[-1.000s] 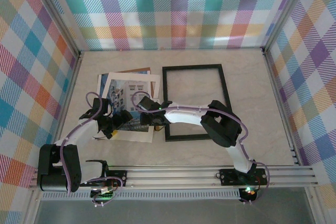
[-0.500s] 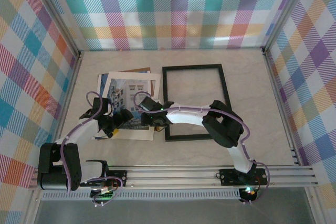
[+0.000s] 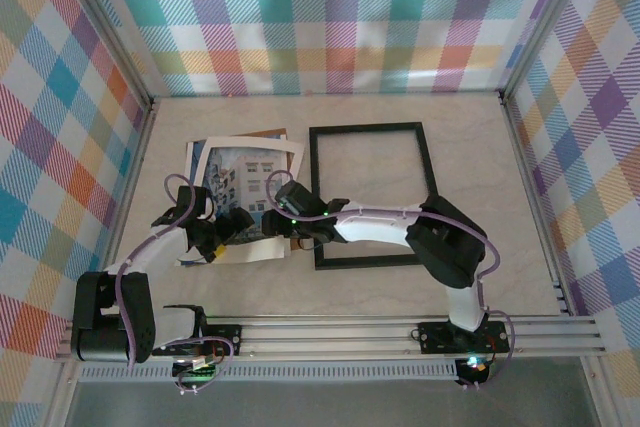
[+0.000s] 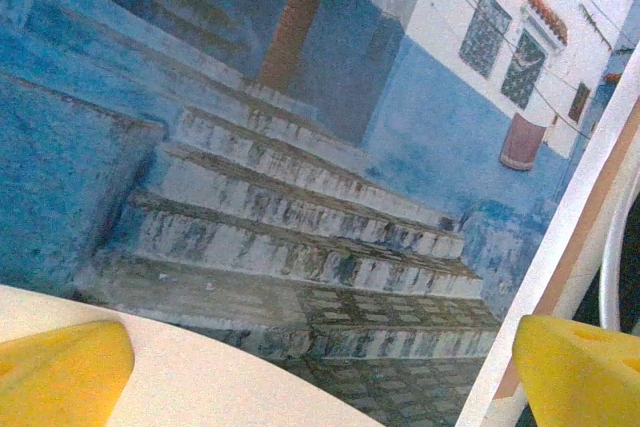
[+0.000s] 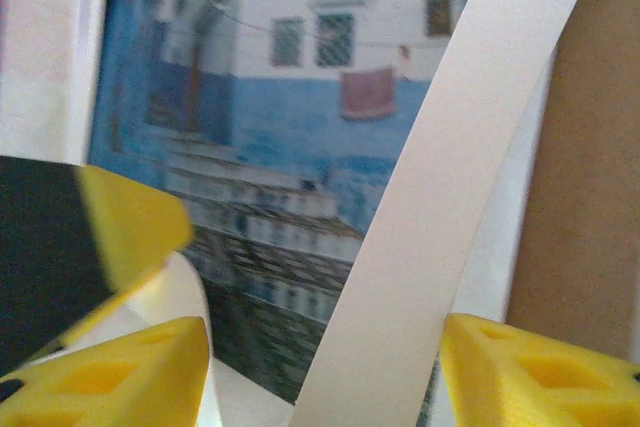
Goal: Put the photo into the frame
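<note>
Hovering over the photo (image 3: 236,181), left gripper (image 3: 228,230) and right gripper (image 3: 283,219) are both spread, gripping nothing. Photo lies just beside the empty frame (image 3: 367,128); insertion not yet started.

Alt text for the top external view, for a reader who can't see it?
Two robot arms bend toward a blue-and-white photo lying on loose sheets at left, the left tool and right tool at its near edge. An empty black frame lies flat just right of it.

Photo (image 4: 300,147) beneath wide-spread pincer (image 4: 320,372)
</note>
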Robot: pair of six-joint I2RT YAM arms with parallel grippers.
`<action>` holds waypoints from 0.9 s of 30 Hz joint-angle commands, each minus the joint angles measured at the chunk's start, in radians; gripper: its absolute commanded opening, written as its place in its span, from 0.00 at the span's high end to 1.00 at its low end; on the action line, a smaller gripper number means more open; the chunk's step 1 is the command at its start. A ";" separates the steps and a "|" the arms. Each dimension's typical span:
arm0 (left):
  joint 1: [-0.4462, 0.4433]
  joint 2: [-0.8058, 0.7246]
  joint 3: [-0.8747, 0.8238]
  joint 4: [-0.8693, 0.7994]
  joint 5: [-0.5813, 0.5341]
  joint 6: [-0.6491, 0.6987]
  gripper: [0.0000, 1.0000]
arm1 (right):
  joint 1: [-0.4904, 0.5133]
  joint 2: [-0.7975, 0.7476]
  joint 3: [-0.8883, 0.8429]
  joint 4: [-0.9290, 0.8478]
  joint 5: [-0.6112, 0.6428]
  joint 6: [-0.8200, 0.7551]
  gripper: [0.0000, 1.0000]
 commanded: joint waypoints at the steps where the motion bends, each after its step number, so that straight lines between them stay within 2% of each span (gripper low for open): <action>1: 0.005 0.040 -0.045 -0.050 0.005 0.010 0.00 | -0.010 -0.023 -0.024 0.116 -0.069 0.035 0.37; 20: 0.005 0.057 -0.038 -0.060 -0.003 0.013 0.00 | -0.056 -0.120 -0.166 0.309 -0.085 0.173 0.39; 27: 0.005 0.067 -0.033 -0.059 -0.001 0.015 0.00 | -0.058 -0.093 -0.174 0.363 -0.123 0.220 0.40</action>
